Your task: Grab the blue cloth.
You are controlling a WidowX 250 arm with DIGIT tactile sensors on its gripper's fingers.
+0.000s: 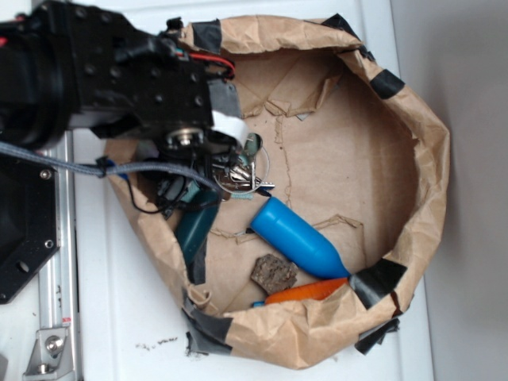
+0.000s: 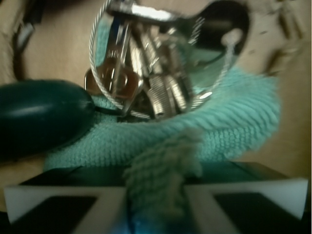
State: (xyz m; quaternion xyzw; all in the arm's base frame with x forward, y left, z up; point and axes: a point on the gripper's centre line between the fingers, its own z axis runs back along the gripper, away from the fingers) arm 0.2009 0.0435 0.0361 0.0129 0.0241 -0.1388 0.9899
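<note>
The blue cloth (image 2: 204, 131), a pale teal waffle-weave rag, fills the middle of the wrist view, and a bunched fold of it rises between my two fingers. My gripper (image 2: 156, 200) is shut on that fold, its white-edged fingertips (image 2: 73, 200) pressed to either side. In the exterior view the gripper (image 1: 208, 171) reaches down into the left part of the paper bag, and the cloth shows only as a teal scrap (image 1: 190, 190) under it.
A bunch of metal keys on a wire ring (image 2: 146, 63) lies on the cloth. A dark green handled tool (image 2: 41, 114) sits at its left. The blue bottle (image 1: 300, 238), a brown sponge (image 1: 274, 272) and an orange object (image 1: 309, 291) lie inside the brown paper bag (image 1: 421, 159).
</note>
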